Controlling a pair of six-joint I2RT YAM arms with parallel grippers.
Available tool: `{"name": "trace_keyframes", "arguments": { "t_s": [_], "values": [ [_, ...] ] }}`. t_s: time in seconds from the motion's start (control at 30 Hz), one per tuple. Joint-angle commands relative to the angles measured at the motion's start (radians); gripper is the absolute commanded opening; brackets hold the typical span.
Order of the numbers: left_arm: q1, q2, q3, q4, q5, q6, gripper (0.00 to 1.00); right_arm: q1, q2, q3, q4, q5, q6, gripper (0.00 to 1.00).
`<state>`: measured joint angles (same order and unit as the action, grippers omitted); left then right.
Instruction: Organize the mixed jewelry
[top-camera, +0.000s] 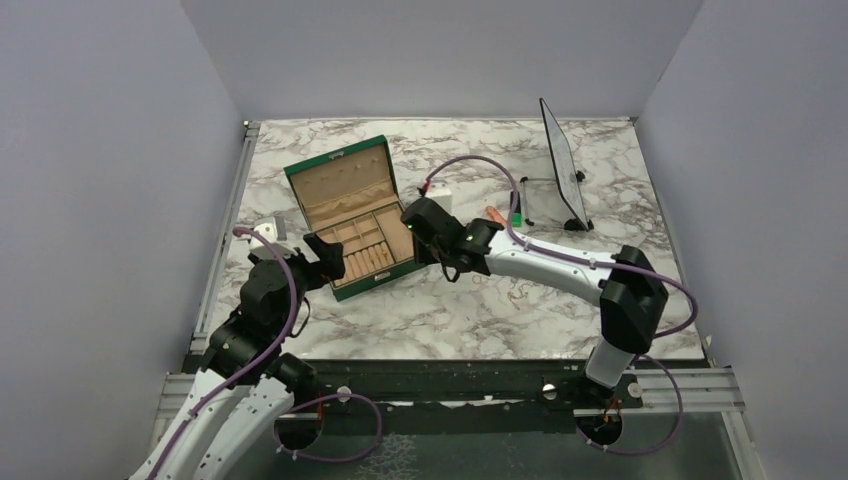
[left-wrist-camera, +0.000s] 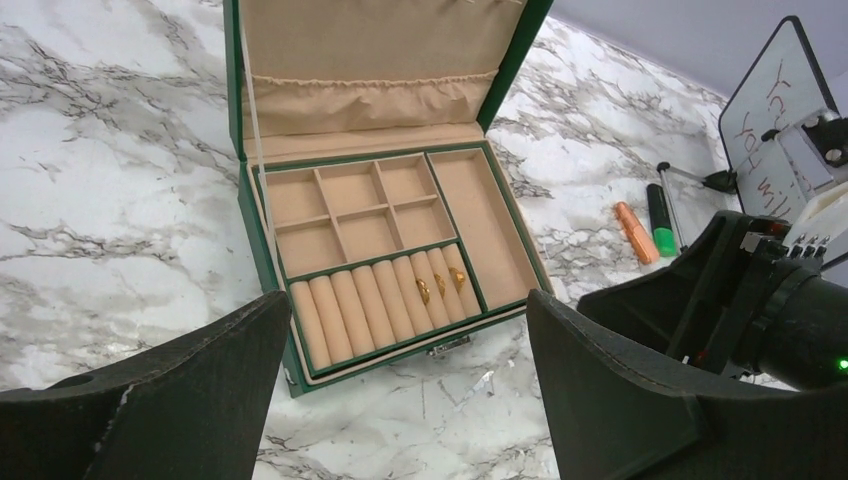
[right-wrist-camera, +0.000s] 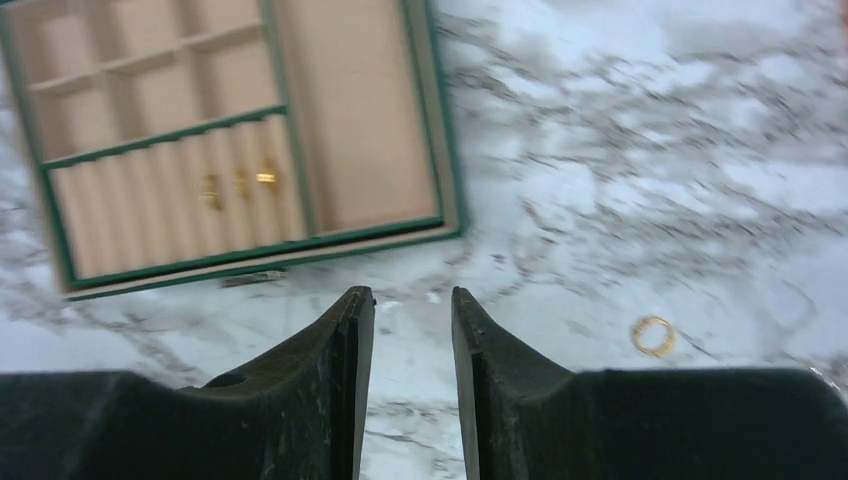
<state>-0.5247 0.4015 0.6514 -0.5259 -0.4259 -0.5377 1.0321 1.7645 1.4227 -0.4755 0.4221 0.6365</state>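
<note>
The open green jewelry box (top-camera: 352, 283) stands left of centre. Three gold rings (left-wrist-camera: 439, 284) sit in its ring rolls, near the right end; they also show in the right wrist view (right-wrist-camera: 240, 185). Another gold ring (right-wrist-camera: 652, 335) lies loose on the marble, right of my right fingers. My right gripper (right-wrist-camera: 412, 295) is narrowly open and empty, low over the marble in front of the box's near right corner (top-camera: 425, 228). My left gripper (left-wrist-camera: 408, 335) is wide open and empty, above the table by the box's front left corner. I cannot make out the silvery chain.
An orange cylinder (left-wrist-camera: 632, 230) and a green-and-black marker (left-wrist-camera: 661, 220) lie right of the box. A small whiteboard on a stand (top-camera: 562, 165) is at the back right. The box's other compartments (left-wrist-camera: 350, 205) hold nothing. Grey walls close in the table.
</note>
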Motion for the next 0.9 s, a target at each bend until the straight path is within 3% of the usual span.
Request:
{"name": "trace_keyframes", "arguments": {
  "t_s": [0.0, 0.3, 0.87],
  "values": [
    [0.003, 0.026, -0.005, 0.016, 0.063, 0.006, 0.89, -0.078, -0.107, -0.166, -0.077, 0.009, 0.117, 0.40],
    [0.003, 0.108, -0.009, 0.056, 0.152, 0.018, 0.89, -0.176, -0.186, -0.373, -0.098, -0.027, 0.173, 0.41],
    [0.003, 0.115, -0.014, 0.061, 0.153, 0.018, 0.89, -0.188, -0.036, -0.332, -0.030, -0.021, 0.102, 0.32]
  ]
}}
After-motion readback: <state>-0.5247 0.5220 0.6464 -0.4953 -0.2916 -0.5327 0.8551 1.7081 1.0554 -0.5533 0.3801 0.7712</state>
